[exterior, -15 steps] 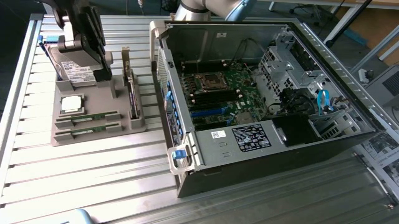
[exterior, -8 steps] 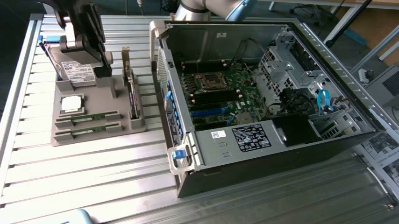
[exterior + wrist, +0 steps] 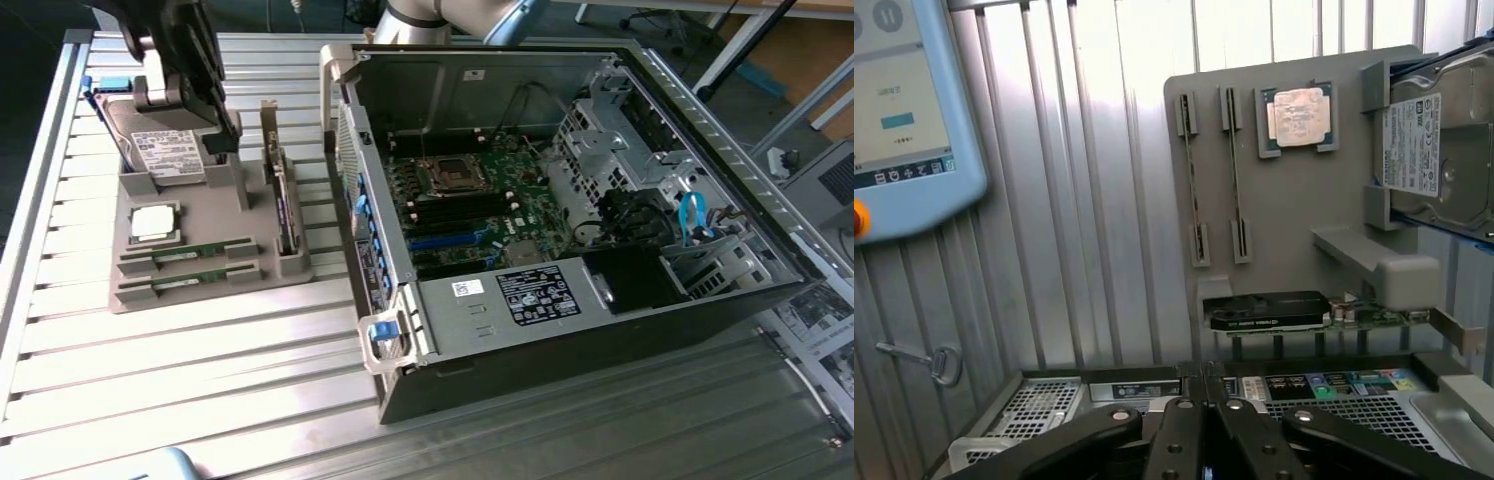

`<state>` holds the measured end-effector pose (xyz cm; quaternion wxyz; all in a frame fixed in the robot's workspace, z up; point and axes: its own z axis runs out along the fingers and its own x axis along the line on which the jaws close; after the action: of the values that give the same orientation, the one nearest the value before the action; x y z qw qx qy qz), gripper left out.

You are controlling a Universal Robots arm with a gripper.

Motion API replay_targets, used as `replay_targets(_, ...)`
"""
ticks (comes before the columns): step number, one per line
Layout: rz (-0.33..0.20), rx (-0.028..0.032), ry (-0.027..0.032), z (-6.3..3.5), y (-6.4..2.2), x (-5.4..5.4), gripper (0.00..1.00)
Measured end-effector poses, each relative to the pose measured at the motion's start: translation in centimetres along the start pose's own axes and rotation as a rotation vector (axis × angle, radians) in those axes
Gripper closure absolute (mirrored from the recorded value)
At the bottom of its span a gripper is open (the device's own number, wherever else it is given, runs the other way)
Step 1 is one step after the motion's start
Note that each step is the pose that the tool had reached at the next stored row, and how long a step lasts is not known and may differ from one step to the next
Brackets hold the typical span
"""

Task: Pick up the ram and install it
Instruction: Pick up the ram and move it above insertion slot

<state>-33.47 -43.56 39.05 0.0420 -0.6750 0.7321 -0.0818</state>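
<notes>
The table (image 3: 200, 380) is silver metal with long straight ridges, and bright light shines off it. Past its far edge there is a dark grey floor (image 3: 787, 55). On the exterior view's left sits a flat grey plastic tray (image 3: 200, 300) with little raised walls. Both ram sticks lie in slots at the near end of this tray. The near ram (image 3: 187, 283) and the far ram (image 3: 187, 252) are each long, thin and green, side by side and not touching. Just beyond them lies a square shiny processor chip (image 3: 154, 222), then a grey hard drive (image 3: 167, 155) with a white label. A graphics card (image 3: 283, 190) stands on its edge along the tray's right side. On the exterior view's right a big black and grey computer case (image 3: 534, 330) lies open, with a green board (image 3: 494, 190) and a blue cable (image 3: 690, 215) inside. The round grey robot arm (image 3: 441, 15) comes in at the far side. In the wrist view the gripper (image 3: 1204, 378) is black metal with round bolts. Its jaws are pressed together and hold nothing, beside the case and well apart from the rams. A pale blue control pad (image 3: 904, 120) lies on the table, and near it is a small metal thing (image 3: 924, 360) that may be a key
</notes>
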Motion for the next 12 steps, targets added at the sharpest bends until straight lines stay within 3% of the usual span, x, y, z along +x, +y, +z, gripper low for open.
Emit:
replay_targets(2,0.0,-0.0007,-0.0103,0.0,0.01,0.0,0.9)
replay_targets(6,-0.004,-0.0017,-0.0251,0.01,0.01,0.0,0.9)
replay_targets(10,-0.005,-0.003,-0.027,0.02,0.0,0.0,0.9)
replay_targets(12,-0.006,-0.0183,-0.0258,0.05,0.0,0.0,0.9)
